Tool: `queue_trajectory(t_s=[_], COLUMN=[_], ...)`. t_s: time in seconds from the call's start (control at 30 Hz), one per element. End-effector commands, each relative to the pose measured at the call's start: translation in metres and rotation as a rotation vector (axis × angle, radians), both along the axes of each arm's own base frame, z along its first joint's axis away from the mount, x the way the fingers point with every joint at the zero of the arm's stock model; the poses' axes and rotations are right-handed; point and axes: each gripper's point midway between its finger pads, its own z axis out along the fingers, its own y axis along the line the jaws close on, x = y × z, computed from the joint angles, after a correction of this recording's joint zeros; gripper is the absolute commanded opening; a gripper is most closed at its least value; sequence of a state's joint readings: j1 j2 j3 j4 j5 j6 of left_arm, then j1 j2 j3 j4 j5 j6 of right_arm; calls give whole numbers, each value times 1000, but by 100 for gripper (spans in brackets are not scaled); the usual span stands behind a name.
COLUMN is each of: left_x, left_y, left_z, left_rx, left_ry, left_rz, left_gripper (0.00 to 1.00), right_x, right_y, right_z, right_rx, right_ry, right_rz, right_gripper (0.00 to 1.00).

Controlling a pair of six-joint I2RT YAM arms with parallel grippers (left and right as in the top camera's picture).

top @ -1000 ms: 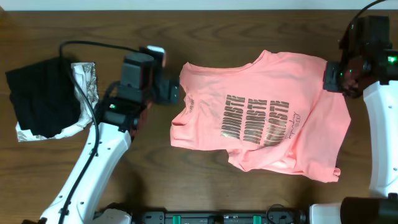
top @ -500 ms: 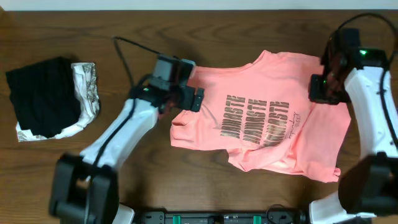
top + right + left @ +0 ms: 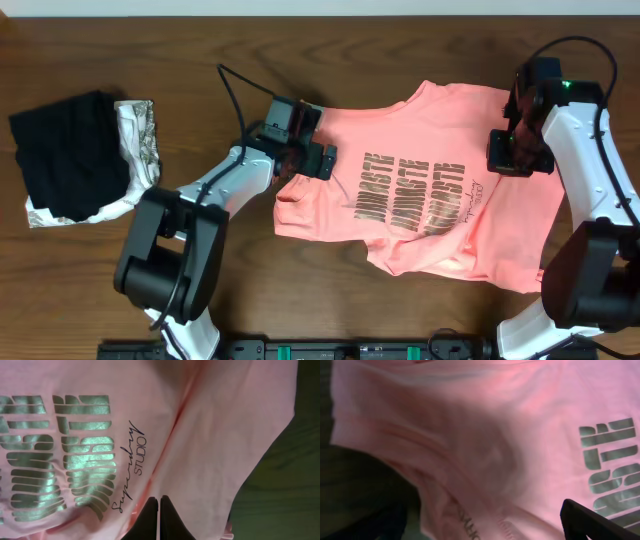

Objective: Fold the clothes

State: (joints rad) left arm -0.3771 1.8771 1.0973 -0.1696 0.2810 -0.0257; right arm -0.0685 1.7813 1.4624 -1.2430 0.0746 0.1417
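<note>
Overhead shows your left jaws wide open, right jaws shut above the thin, limp shirt (image 3: 420,120); grip its edges.

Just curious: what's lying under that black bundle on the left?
A silvery-white patterned cloth peeks out from beneath the black garment along two edges; the rest of it is covered.

free: table (image 3: 60,290) near-left | blocked: black garment (image 3: 65,150) far-left, T-shirt (image 3: 400,125) centre-right
</note>
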Motion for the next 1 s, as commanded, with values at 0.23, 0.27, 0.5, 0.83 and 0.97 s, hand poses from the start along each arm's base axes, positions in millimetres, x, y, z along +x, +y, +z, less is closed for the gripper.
queue_trajectory(t_s=[0.23,0.27,0.5,0.83,0.97], left_x=[12,10,-4,5,7], left_y=[-18,-24,-58,-65,-66], left_z=[50,55,61,16,-2], left_rx=[-106,-139,-284,-304,-299], left_ry=[-113,-112,-85,-7,5], left_rz=[-39,-62,-187,-125,-123], left_gripper=[98,98,100,99,99], right_x=[0,0,-2,-11,-13], right_y=[-4,-4,0,4,4], right_z=[0,0,-1,-1,-1], right_rx=[7,8,34,53,53], right_ry=[-5,-5,5,41,49], right_rz=[-29,-28,-28,-29,-29], right_gripper=[1,1,1,1,1])
